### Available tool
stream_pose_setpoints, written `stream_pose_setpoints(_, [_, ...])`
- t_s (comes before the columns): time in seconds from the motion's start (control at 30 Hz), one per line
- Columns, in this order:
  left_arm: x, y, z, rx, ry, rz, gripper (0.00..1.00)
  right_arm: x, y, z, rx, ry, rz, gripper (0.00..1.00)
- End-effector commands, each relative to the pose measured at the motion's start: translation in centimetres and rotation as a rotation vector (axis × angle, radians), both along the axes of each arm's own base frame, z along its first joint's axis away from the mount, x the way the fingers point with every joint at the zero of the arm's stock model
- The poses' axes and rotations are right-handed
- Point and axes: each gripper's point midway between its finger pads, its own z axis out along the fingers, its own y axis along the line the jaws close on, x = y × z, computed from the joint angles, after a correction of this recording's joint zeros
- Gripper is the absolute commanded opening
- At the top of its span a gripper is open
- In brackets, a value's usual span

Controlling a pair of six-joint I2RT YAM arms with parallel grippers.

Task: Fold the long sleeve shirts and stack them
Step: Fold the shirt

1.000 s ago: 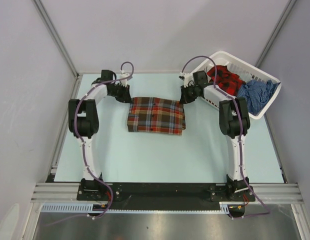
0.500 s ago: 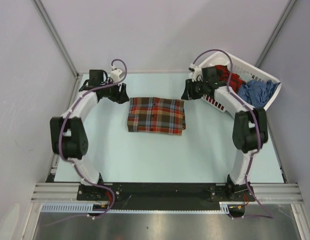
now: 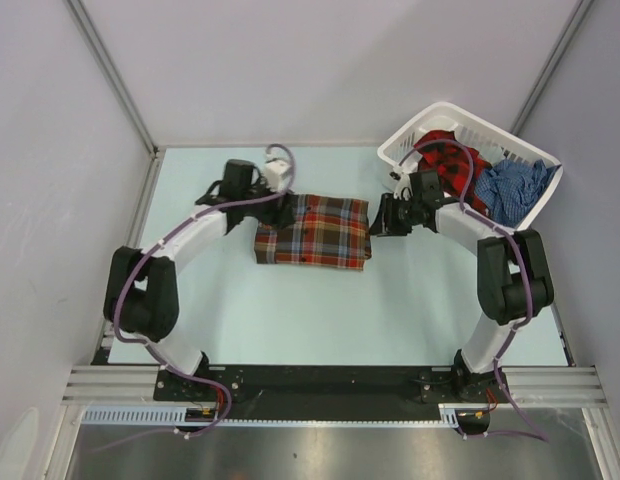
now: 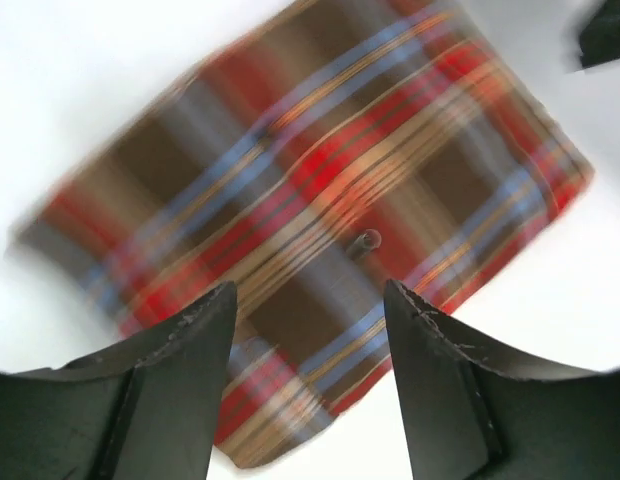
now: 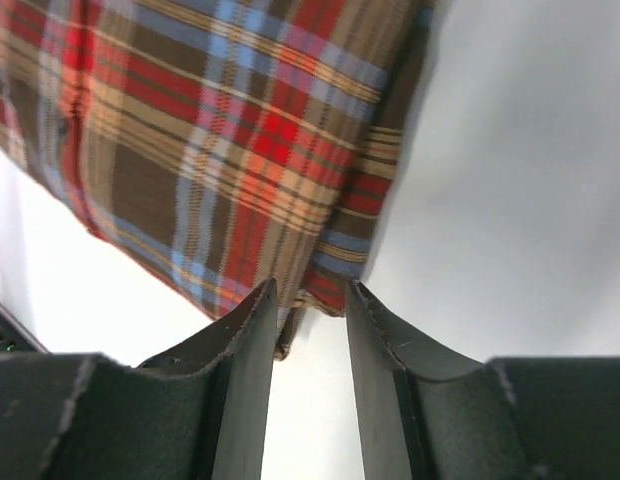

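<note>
The folded brown plaid shirt point(image 3: 312, 232) lay mid-bench point(image 3: 290, 310), its long axis running left to right between your two arms. Your left pincer point(image 4: 308, 300), spread and empty, hung over its far-left corner. Your right pincer point(image 5: 310, 290), narrowly parted and holding nothing, sat at its right edge. The red-and-black shirt point(image 3: 452, 160) and the blue checked shirt point(image 3: 510, 185) lay in the basket point(image 3: 500, 130), nearer your right arm.
</note>
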Motion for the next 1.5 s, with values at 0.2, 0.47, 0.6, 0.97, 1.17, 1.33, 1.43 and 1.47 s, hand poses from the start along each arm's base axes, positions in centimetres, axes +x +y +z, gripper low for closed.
stream_pose_setpoints(0.2, [-2.1,13.1,-5.3,-0.327,0.329,0.426,0.60,-3.3,11.6,4.1,-0.043,-0.224,0.397,0.42])
stream_pose_setpoints(0.47, [-3.8,15.7,-5.5,-0.423,0.343,0.490,0.64,-5.0,20.1,0.8,-0.242,-0.428,0.610,0.48])
stream_pose_setpoints(0.6, [-4.8,17.2,-5.0,-0.445,0.324,0.509,0.67,-4.9,24.0,-0.1,-0.368,-0.586,0.670,0.48])
stream_pose_setpoints(0.97, [-6.2,18.0,-3.9,-0.435,0.278,0.476,0.69,-4.0,27.7,-2.2,-0.594,-0.821,0.692,0.52])
stream_pose_setpoints(1.17, [-6.0,18.3,-3.7,-0.433,0.272,0.480,0.69,-3.9,22.9,-5.6,-0.676,-0.642,0.734,0.20])
stream_pose_setpoints(1.33, [-6.2,18.2,-3.4,-0.423,0.257,0.462,0.68,-7.7,16.5,-5.2,-0.637,-0.553,0.849,0.00])
stream_pose_setpoints(1.43, [-6.6,17.9,-3.3,-0.424,0.266,0.446,0.68,-10.1,10.9,-4.7,-0.609,-0.509,0.957,0.00])
stream_pose_setpoints(1.47, [-6.7,17.9,-3.4,-0.425,0.271,0.445,0.68,-10.0,9.4,-4.5,-0.628,-0.530,1.007,0.00])
